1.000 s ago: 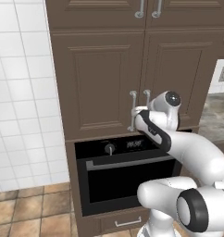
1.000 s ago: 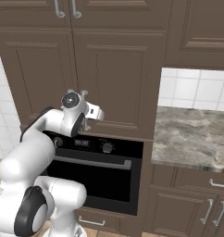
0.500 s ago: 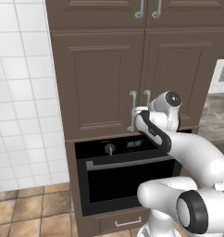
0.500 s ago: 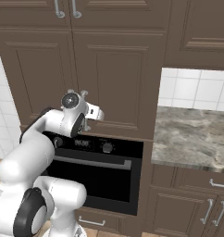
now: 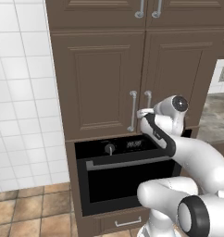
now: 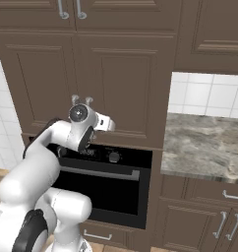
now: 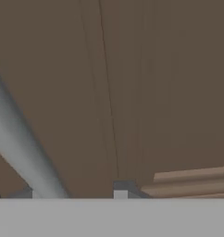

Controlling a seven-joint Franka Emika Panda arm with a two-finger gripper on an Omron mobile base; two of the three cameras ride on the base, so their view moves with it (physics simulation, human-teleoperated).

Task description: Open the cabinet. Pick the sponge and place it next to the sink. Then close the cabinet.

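While the cabinet stands barely open: the right raised-panel door of the cabinet point(image 5: 104, 83) has just started to open and the left one is shut, so the first step is not yet done.
Hand: my hand point(image 5: 141, 113) is up against the door fronts at the lower ends of the two long bar handles, just above the oven point(image 5: 127, 180).
Hand state: released. In the hand view my fingertips point(image 7: 123, 189) stand apart, with a silver bar handle point(image 7: 21, 143) running down between them, closer to one tip, and bare wood showing beside it.
Which handle: the left bar point(image 5: 132, 111) and right bar point(image 5: 147, 98) sit just beside each other at the door seam, and I cannot tell which one I straddle.
Sponge: I cannot tell where it lies. I judge it to be on the shelf behind these doors.
Risk, slip: if I keep pulling with the fingers this slack, the bar could slide out and the door stay barely open.
Risk, off-centre: the bar sits to one side of my grip, so closing could nudge it or pinch only its edge.
Risk, wrong bar: the handles are so close that a finger could catch the neighbouring one and jam both doors.
Risk, swing: my elbow hangs low in front of the oven, and the opening door could strike my own arm.
Risk, later: the desk point(image 6: 204, 147) lies well off to the right, a long carry for so small a sponge.
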